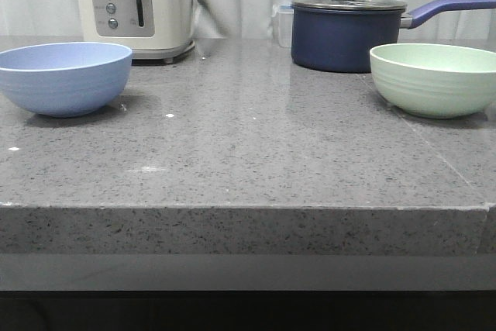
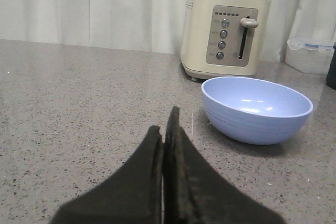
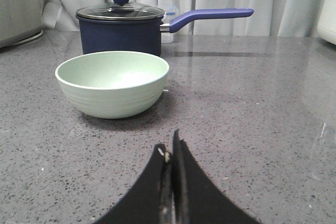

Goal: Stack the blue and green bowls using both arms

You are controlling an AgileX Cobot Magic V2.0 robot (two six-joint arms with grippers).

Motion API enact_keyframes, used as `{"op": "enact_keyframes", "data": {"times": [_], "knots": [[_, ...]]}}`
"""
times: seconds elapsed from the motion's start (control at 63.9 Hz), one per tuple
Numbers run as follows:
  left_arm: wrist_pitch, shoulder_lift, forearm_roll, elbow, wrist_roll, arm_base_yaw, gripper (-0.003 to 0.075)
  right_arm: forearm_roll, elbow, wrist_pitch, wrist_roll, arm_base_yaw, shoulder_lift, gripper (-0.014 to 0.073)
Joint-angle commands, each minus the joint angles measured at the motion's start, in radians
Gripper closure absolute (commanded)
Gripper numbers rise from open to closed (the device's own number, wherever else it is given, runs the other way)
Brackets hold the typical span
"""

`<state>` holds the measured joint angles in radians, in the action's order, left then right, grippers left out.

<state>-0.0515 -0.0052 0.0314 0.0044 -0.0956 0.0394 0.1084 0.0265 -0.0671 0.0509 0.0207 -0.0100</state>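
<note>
Near each bowl, left tool and right tool closed.

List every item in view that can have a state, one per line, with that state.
blue bowl: upright, empty, not stacked, ungripped.
green bowl: upright, empty, not stacked, ungripped.
saucepan: upright, glass lid on.
toaster: upright, lever raised.
left gripper: shut, holding nothing, short of the blue bowl.
right gripper: shut, holding nothing, short of the green bowl.
</note>
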Motion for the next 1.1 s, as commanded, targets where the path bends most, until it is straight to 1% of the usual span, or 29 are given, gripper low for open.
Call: {"op": "enact_keyframes", "data": {"times": [0.0,0.642,0.736,0.799,0.846,0.94,1.081], "knots": [[0.073,-0.017,0.0,0.006,-0.007,0.0,0.074,-0.012,-0.015,0.076,0.006,-0.007,-0.02,0.0658],[0.075,-0.017,0.0,0.006,-0.007,0.0,0.074,-0.012,-0.015,0.095,0.006,-0.007,-0.02,0.0658],[0.133,-0.017,-0.003,0.004,-0.007,0.0,0.074,-0.012,-0.015,0.095,0.006,-0.007,-0.02,0.0658],[0.168,-0.017,-0.037,-0.01,-0.009,0.0,0.074,-0.012,-0.022,0.093,0.006,-0.007,-0.02,0.0658],[0.168,-0.017,-0.037,-0.037,-0.009,0.0,0.074,-0.012,-0.038,0.087,0.006,-0.007,-0.02,0.0658],[0.109,-0.011,-0.037,-0.136,-0.009,0.0,0.074,-0.012,-0.096,0.059,0.006,-0.007,-0.02,0.0658],[-0.034,0.041,-0.037,-0.324,-0.009,0.0,0.074,-0.012,-0.222,-0.023,0.006,-0.007,0.0,0.0658]]}}
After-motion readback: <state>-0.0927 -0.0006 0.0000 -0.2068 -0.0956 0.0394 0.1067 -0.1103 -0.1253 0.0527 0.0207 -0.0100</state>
